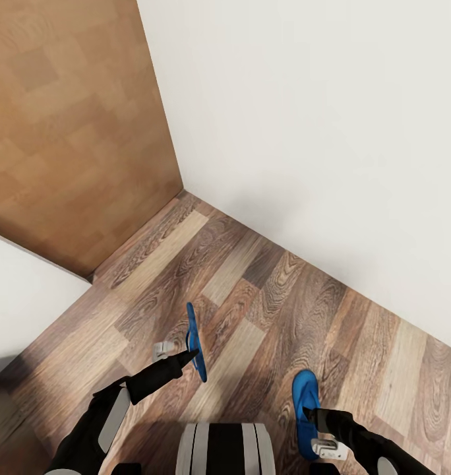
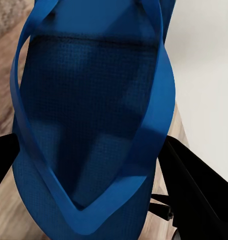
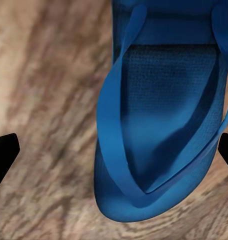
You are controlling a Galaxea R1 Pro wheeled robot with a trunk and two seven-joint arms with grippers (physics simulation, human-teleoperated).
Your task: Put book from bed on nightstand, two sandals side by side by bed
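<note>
The left end effector (image 1: pixel 192 356) is clamped on one sandal (image 1: pixel 196 343), held edge-up beside the white wall (image 1: pixel 318 132); the right end effector (image 1: pixel 311 414) carries the other sandal (image 1: pixel 304 402), its grip unclear, both likely bound bedward.

Blue sandal (image 1: pixel 196 342) in left hand (image 1: pixel 189 357)

Both arms reach forward and down. Left gripper (image 1: pixel 194 354) clamps a sandal (image 1: pixel 196 342) edge-on. Right gripper (image 1: pixel 309 414): fingers spread wide, gripping the other sandal.
</note>
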